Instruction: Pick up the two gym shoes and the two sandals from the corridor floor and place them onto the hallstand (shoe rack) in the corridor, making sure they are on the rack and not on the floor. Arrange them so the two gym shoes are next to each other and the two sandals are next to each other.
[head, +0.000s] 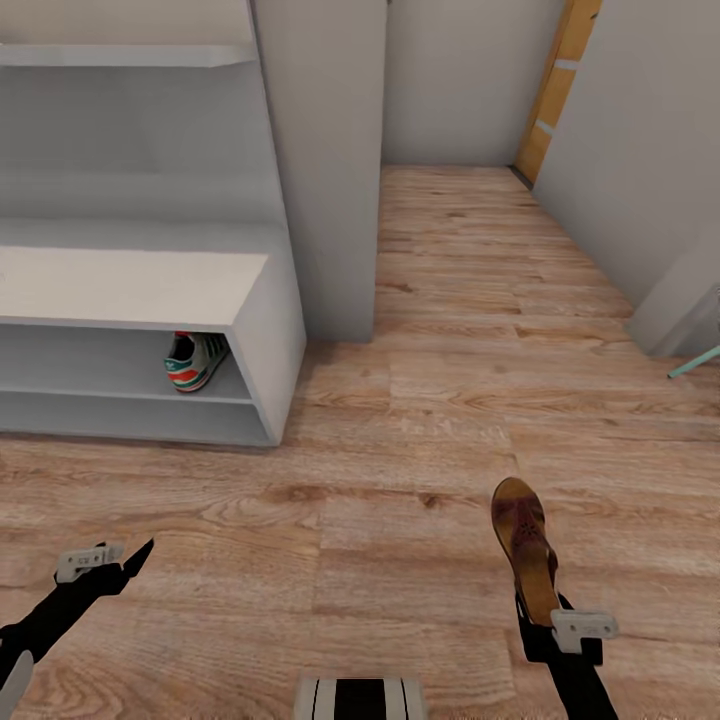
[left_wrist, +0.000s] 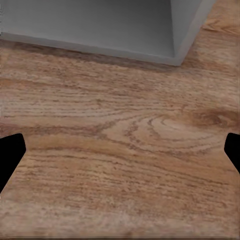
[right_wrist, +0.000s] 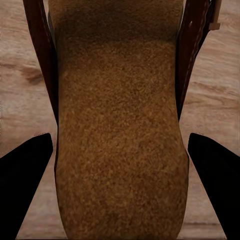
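Here the right gripper (head: 548, 612) clamps a sandal (head: 525, 545) by its heel above the floor (head: 400, 470); the left gripper (head: 118, 562) hangs open. One gym shoe (head: 193, 361) sits on the rack (head: 130, 285) shelf. Risk: the heel-only grip may let the sandal pivot and drop.

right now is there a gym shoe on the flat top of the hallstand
No, the hallstand has a bare flat top in the head view; the one gym shoe in view sits on the open shelf under that top.
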